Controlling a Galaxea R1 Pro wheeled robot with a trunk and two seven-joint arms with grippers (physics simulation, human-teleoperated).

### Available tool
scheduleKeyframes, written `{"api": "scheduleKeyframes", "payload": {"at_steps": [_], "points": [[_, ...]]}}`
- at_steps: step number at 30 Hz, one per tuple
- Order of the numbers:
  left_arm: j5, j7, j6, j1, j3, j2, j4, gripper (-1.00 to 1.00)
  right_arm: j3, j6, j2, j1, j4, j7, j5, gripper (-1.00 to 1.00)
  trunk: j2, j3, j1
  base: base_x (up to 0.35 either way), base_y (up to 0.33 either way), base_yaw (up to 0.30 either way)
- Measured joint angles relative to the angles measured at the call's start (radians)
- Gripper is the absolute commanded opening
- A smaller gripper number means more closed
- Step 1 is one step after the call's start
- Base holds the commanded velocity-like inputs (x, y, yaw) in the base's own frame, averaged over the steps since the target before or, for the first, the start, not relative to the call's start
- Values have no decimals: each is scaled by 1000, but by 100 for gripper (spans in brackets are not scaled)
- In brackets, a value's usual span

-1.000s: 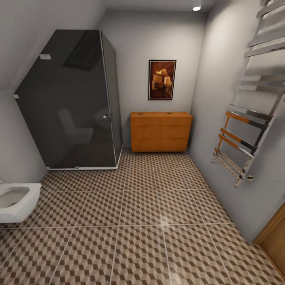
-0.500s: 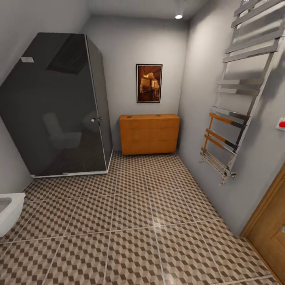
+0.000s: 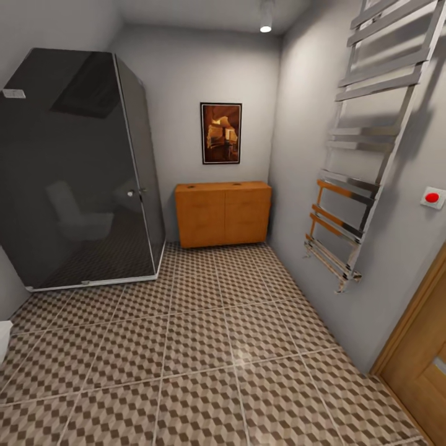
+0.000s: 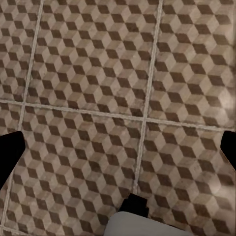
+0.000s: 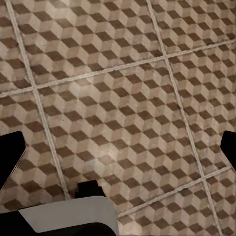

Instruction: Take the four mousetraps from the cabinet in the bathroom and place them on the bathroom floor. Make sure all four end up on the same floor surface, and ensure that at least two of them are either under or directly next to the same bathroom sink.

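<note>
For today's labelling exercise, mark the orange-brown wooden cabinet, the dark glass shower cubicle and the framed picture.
orange-brown wooden cabinet (image 3: 223, 214), head view, front panel.
dark glass shower cubicle (image 3: 74, 173), head view, glass wall.
framed picture (image 3: 221, 133), head view, centre.

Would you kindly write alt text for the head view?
An orange-brown wooden cabinet stands against the far wall of a bathroom with a cube-patterned tile floor. A dark glass shower enclosure is at left, a chrome towel rail at right.

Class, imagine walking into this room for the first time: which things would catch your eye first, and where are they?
The tall dark glass shower cubicle at the left dominates. Against the far wall stands the orange-brown cabinet, with a framed picture hung above it. A chrome towel ladder climbs the right wall, and the cube-patterned bathroom floor spreads beneath everything.
</note>
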Motion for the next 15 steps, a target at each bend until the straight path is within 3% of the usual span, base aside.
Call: {"api": "scheduleKeyframes", "payload": {"at_steps": [15], "points": [[0,1,1,0,0,3,0,100,0,0,-4,0,0,0,4,100,0,-16,0,326,0,-1]]}}
